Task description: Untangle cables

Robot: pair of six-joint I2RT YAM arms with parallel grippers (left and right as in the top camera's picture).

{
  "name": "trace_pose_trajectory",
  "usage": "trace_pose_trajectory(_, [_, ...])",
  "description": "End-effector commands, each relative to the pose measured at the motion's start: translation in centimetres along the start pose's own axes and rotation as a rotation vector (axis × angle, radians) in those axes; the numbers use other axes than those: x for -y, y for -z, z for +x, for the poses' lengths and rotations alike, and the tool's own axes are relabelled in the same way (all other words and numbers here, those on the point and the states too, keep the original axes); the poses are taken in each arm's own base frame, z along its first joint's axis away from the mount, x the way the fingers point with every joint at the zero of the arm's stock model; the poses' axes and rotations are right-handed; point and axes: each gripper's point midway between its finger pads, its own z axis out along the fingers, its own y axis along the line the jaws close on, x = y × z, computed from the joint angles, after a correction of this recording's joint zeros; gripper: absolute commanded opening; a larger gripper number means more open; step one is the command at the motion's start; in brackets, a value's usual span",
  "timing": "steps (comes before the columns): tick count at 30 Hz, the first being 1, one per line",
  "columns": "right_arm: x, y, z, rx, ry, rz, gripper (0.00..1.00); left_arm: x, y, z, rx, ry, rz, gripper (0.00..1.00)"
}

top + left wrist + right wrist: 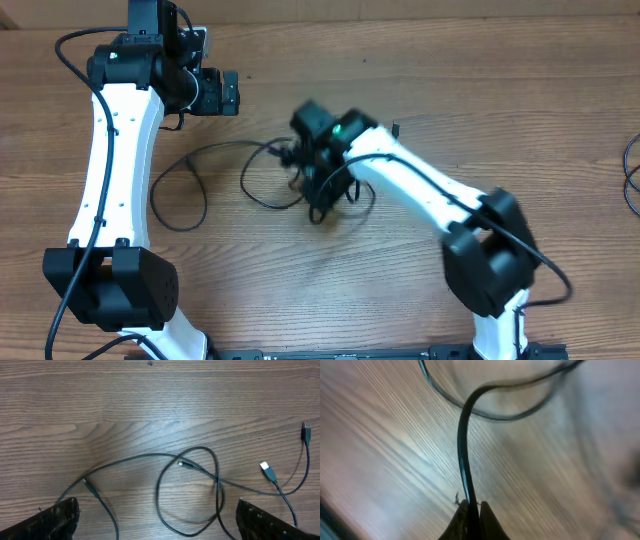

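The cables [225, 146] sprawl left to right across the table's [450, 90] centre. The right gripper [471, 510] pinches one strand, which runs up-frame. The left gripper [232, 92], at upper left, is spread wide.

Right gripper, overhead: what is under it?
Cables loop out from beneath the right gripper onto the table; its wrist view shows one strand pinched between the fingers. The tangle's centre is hidden by the arm.
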Motion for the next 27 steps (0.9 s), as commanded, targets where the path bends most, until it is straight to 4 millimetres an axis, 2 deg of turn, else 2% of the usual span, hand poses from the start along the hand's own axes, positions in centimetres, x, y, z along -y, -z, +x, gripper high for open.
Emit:
trace_pose_trajectory(1, [1.6,13.4,-4.7,0.354,-0.103,0.080,0.04,-0.2,0.4,-0.5,0.016,0.022,-0.005,1.00])
trace_pose_trajectory(4, [3.6,21.2,-5.6,0.547,-0.194,0.121,0.04,-0.2,0.4,-0.6,0.017,0.022,-0.004,1.00])
trace_pose_trajectory(7, [6.1,28.2,-5.2,0.716,-0.280,0.172,0.04,-0.2,0.4,-0.5,0.016,0.022,-0.004,0.99])
trace_pose_trajectory(11, [9.9,37.4,-3.2,0.949,-0.401,0.263,0.04,-0.2,0.4,-0.6,0.017,0.022,-0.005,1.00])
trace_pose_trajectory(16, [13.9,46.5,0.3,1.179,-0.454,0.423,0.04,-0.2,0.4,-0.6,0.017,0.022,-0.004,1.00])
trace_pose_trajectory(19, [16.6,50.8,2.8,1.285,-0.496,0.550,0.04,-0.2,0.4,-0.6,0.017,0.022,-0.005,1.00])
trace_pose_trajectory(22, [19.4,53.7,5.4,1.350,-0.559,0.688,0.04,-0.2,0.4,-0.6,0.017,0.022,-0.005,1.00])
trace_pose_trajectory(25, [22.6,55.2,8.6,1.354,-0.668,0.832,0.04,-0.2,0.4,-0.6,0.017,0.022,-0.004,1.00])
trace_pose_trajectory(27, [24.7,55.4,10.8,1.332,-0.743,0.910,0.04,-0.2,0.4,-0.6,0.017,0.022,-0.005,1.00])
